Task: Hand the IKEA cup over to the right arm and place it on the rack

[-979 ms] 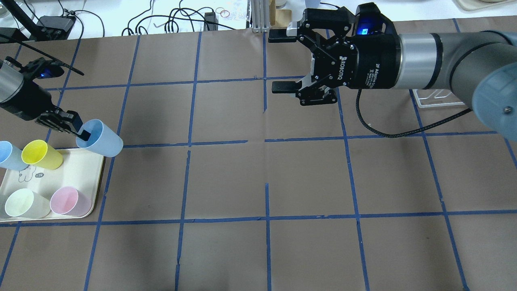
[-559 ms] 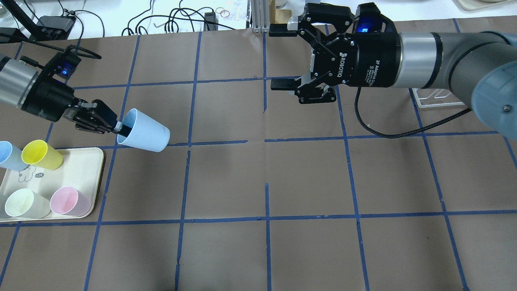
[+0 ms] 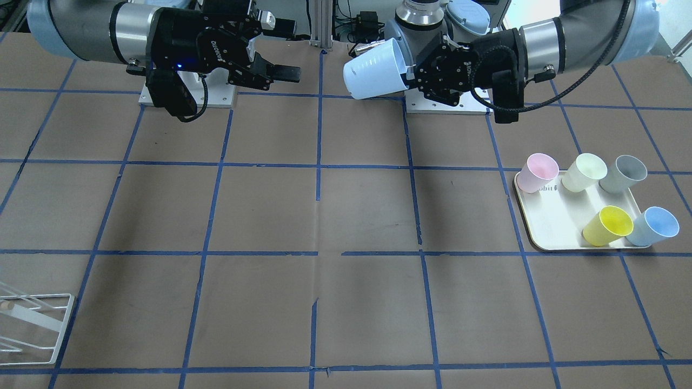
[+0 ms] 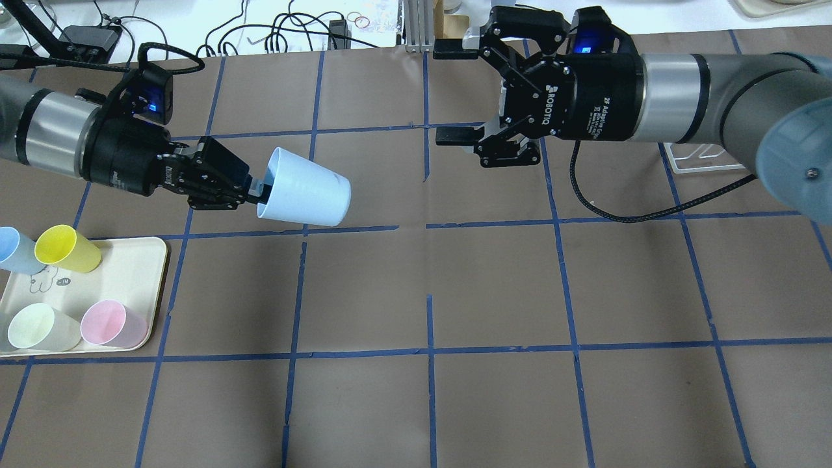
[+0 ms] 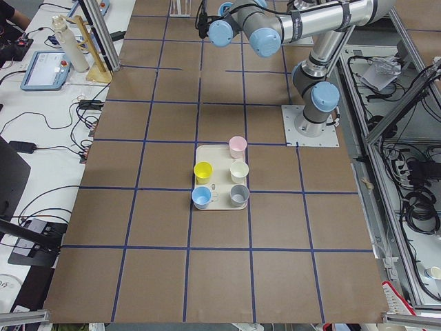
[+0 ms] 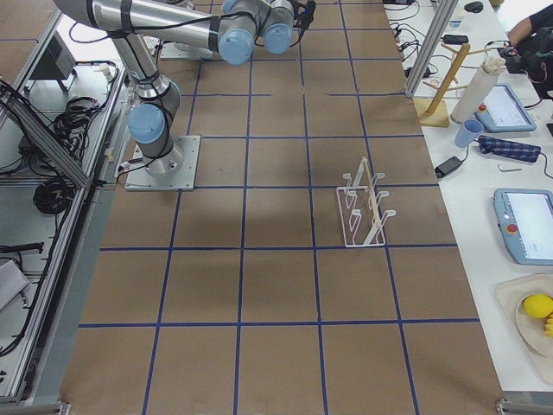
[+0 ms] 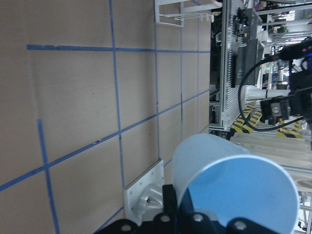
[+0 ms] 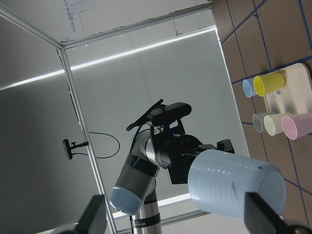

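You see the brown-papered table [image 4: 429, 286] with its blue tape grid filling the overhead view. The right arm [image 4: 689, 97] reaches in from the upper right of that view. Its right gripper [image 4: 448, 93] is spread wide and holds nothing, pointing toward the frame's centre. The left arm [image 4: 52, 133] comes in from the left edge. Its left gripper [image 4: 259, 190] is pinched onto the rim of the IKEA cup [image 4: 305, 195], one finger inside the mouth. The cup lies tipped on its side in the air, left of centre, with its base toward the open gripper and well apart from it. The rack [image 6: 363, 206] stands right of centre in the right-side view. The cream tray [image 4: 140, 273], lower left in the overhead view, carries a yellow cup [image 4: 65, 247] and a pink cup [image 4: 112, 323] among others.
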You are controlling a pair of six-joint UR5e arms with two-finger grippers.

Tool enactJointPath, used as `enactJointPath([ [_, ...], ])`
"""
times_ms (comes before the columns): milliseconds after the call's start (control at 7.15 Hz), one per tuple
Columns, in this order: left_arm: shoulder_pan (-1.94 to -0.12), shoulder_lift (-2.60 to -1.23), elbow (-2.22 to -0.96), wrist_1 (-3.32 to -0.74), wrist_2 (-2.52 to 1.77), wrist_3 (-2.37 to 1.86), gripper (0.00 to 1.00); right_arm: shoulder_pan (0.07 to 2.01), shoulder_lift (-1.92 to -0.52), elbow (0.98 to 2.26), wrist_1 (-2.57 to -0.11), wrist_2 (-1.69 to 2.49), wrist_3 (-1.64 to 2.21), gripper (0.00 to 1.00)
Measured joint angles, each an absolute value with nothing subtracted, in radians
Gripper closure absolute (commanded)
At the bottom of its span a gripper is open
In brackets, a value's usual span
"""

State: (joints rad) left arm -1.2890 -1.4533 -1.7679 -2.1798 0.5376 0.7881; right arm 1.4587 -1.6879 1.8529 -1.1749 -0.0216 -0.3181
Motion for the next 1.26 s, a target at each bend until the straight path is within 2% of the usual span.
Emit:
enactJointPath([
  [699,-1.348,-1.375,-1.897,-2.194,0.154,0.799,1.00,1.456,-1.678,1.855,-1.160,-0.020,-0.316,0.00],
  [1259,-1.391,-1.339,-1.955,-2.193,0.065,0.790,1.00,1.458,-1.697,1.853,-1.073,-0.024,-0.312,0.00],
])
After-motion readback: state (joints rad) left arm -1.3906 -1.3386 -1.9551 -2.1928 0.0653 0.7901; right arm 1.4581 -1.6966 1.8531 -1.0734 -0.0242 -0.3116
